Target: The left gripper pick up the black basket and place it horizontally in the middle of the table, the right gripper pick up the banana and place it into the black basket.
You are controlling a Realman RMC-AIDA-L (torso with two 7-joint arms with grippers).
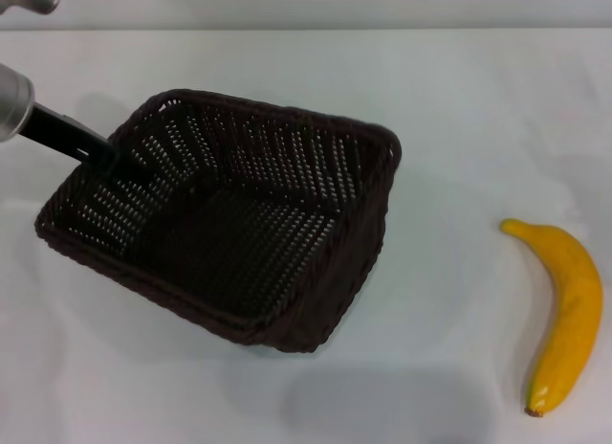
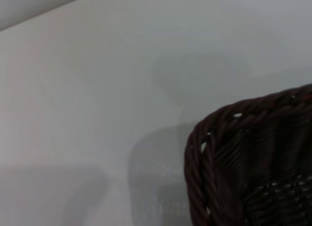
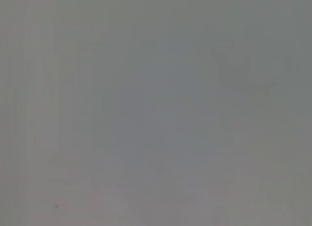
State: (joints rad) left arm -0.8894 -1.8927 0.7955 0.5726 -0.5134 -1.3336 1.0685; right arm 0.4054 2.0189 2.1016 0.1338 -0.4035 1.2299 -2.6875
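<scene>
The black basket [image 1: 356,235] sits left of the table's [image 1: 469,99] middle, skewed and tipped, with its right side raised. My left gripper [image 1: 108,156] reaches in from the left edge as a black finger bar and is closing on the basket's left rim. The left wrist view shows a rounded basket corner [image 2: 229,120] close up, with its shadow on the table below. The banana [image 1: 570,310] lies on the table at the right, stem tip toward the front, well apart from the basket. My right gripper is out of view; the right wrist view shows only a blank grey surface.
The grey left arm segment [image 1: 11,99] enters at the upper left. The table's far edge [image 1: 306,27] runs along the top of the head view. White tabletop lies between basket and banana.
</scene>
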